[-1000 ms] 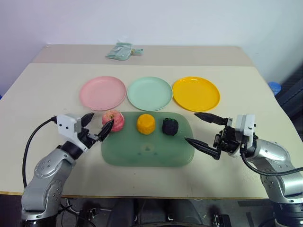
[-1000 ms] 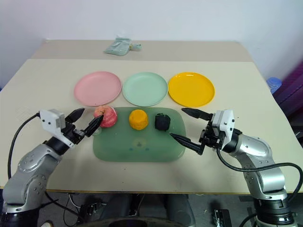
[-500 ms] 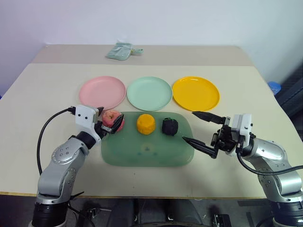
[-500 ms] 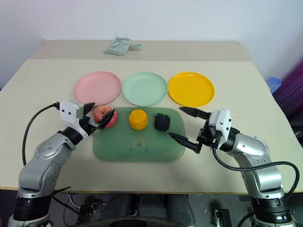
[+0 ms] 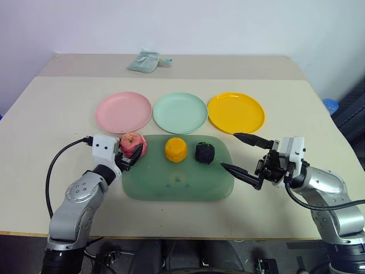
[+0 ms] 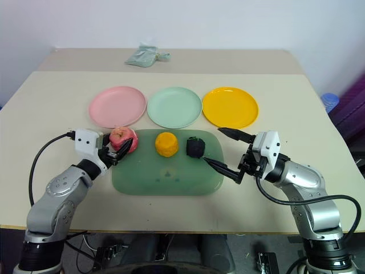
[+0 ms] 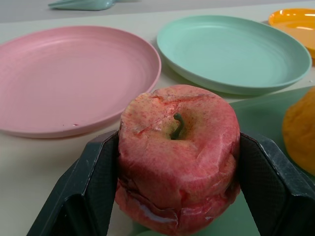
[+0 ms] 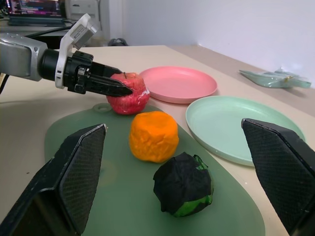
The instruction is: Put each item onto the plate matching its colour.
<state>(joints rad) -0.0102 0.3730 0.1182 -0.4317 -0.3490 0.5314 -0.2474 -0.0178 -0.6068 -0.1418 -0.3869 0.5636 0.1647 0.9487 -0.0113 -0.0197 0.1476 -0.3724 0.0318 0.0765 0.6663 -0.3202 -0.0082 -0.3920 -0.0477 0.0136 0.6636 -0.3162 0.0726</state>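
Note:
My left gripper is shut on the pink-red apple at the left end of the green tray. Its black fingers press both sides of the apple. The pink plate lies just beyond it. On the tray sit the orange fruit and, to its right, the black-green ball. The mint plate and the yellow-orange plate lie behind them, both bare. My right gripper stands open by the tray's right end, holding nothing.
A crumpled pale green object lies at the back of the table, beyond a seam between two tabletops. A blue object stands off the table's right edge. Bare table surrounds the plates and the tray.
My left gripper moved forward around the apple and closed on it. The right arm stayed where it was, still open.

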